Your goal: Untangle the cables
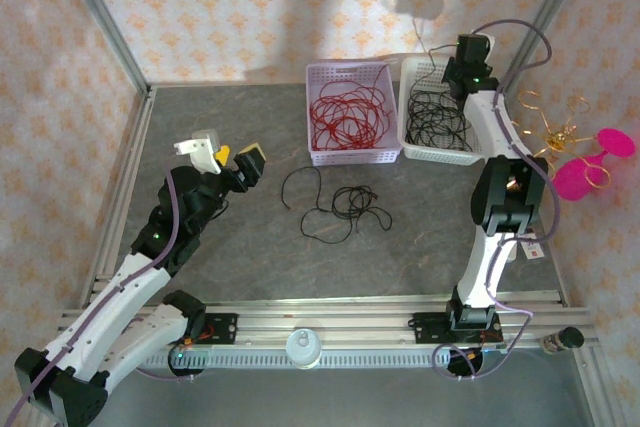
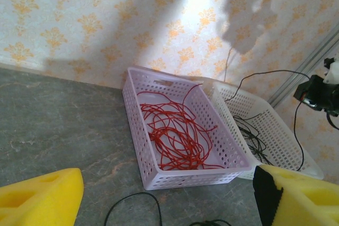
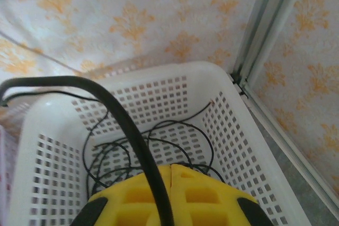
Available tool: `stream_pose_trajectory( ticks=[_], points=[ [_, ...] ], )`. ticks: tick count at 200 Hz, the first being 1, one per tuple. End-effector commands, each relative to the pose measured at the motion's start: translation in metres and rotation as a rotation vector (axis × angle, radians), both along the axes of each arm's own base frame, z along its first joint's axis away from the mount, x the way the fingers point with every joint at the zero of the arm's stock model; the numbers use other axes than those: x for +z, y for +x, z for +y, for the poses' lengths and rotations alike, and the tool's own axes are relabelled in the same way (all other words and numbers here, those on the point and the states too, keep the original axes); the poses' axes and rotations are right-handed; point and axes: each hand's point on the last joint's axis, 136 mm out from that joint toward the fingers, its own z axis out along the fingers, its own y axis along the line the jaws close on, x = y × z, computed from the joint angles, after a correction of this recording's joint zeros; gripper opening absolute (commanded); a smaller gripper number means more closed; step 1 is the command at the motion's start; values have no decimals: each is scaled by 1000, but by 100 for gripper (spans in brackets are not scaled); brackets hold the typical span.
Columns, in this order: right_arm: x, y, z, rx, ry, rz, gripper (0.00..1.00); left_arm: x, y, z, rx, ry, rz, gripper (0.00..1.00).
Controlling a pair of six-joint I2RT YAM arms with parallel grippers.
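Grey marbled tabletop [image 1: 420, 247] across the whole scene, patterned walls behind. Left arm [image 1: 130, 277] stretched from the near left corner toward the middle; right arm [image 1: 495, 207] reaching up to the far right. Against the back wall, two perforated baskets touching side by side: a lilac basket [image 1: 352, 156] on the left, a white basket [image 1: 437, 156] on the right. Inside the lilac one, red cables [image 1: 345, 112] in loose overlapping loops. Inside the white one, black cables [image 1: 435, 117] curled on its floor. On the bare tabletop in front of the lilac basket, loose black cables [image 1: 345, 209] lying in a small open tangle, apart from both baskets. Left pincer [image 1: 230, 157] spread wide and holding nothing, poised above the tabletop just left of that tangle. Right pincer [image 1: 462, 82] over the white basket, yellow pads [image 3: 212, 197] pressed together, pinching a single black strand [image 3: 128, 125] arcing away to the left.
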Motion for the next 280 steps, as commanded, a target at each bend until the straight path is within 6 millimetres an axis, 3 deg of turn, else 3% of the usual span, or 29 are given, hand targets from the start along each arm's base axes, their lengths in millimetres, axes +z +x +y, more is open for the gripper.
stream_pose_trajectory(
  ticks=[1, 49, 94, 115, 162, 186, 209, 239, 280],
  points=[
    [-35, 3, 6, -29, -74, 60, 0, 3, 0, -8, -30, -27, -12, 82],
    [-90, 6, 35, 19, -88, 147, 0, -1, 1, -9, -33, -28, 0, 82],
    [-145, 6, 29, 12, -87, 258, 0, -7, 0, -9, -34, -19, 16, 82],
    [-159, 4, 23, 4, -86, 293, 0, -9, 0, -8, -33, -19, 19, 82],
    [-154, -7, 21, -9, -80, 302, 0, -12, 3, -11, -39, -24, 23, 82],
    [-143, -20, 15, -33, -95, 307, 11, -12, 2, -11, -41, -19, 24, 82],
    [-147, -34, 10, -33, -108, 346, 26, -14, 2, -10, -37, -16, 26, 82],
    [-145, -39, 9, -23, -124, 362, 52, -16, 2, -12, -47, -23, 26, 82],
    [-102, -30, 13, -24, -120, 287, 55, -14, 2, -12, -45, -30, 24, 82]
  ],
)
